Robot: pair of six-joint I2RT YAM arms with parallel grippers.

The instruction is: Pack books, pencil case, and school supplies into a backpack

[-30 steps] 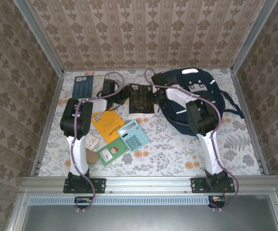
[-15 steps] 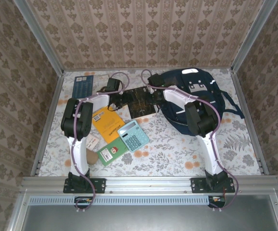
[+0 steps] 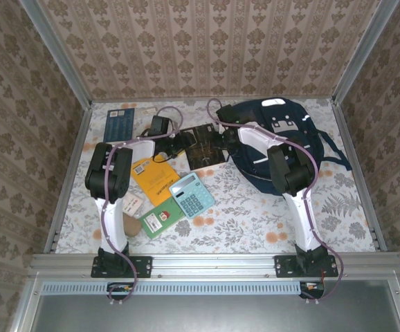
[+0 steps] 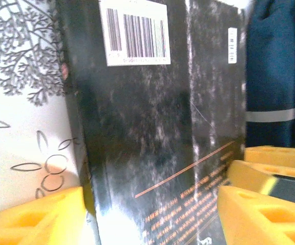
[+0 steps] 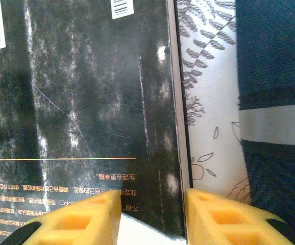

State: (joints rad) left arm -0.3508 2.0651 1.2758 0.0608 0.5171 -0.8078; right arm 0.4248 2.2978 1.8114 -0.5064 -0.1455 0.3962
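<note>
Black book (image 3: pixel 203 143) flanked by both sets of fingers, just beside the navy backpack (image 3: pixel 283 135)

Thin and flat, the book lay on the table (image 3: pixel 255 207) near the middle of its far edge, with the backpack at the far right corner. It might have skated across the cloth instead of lifting, or butted against the backpack's outer fabric rather than its opening, since neither side had a real hold. The two arms could also have knocked together, being so close. The left fingers (image 4: pixel 40 217) stood wide apart across the book's left edge, one on the cloth and one over the cover, clamping nothing. The right fingers (image 5: pixel 76 219) were parted more narrowly, straddling the right edge, likewise unclenched.
</note>
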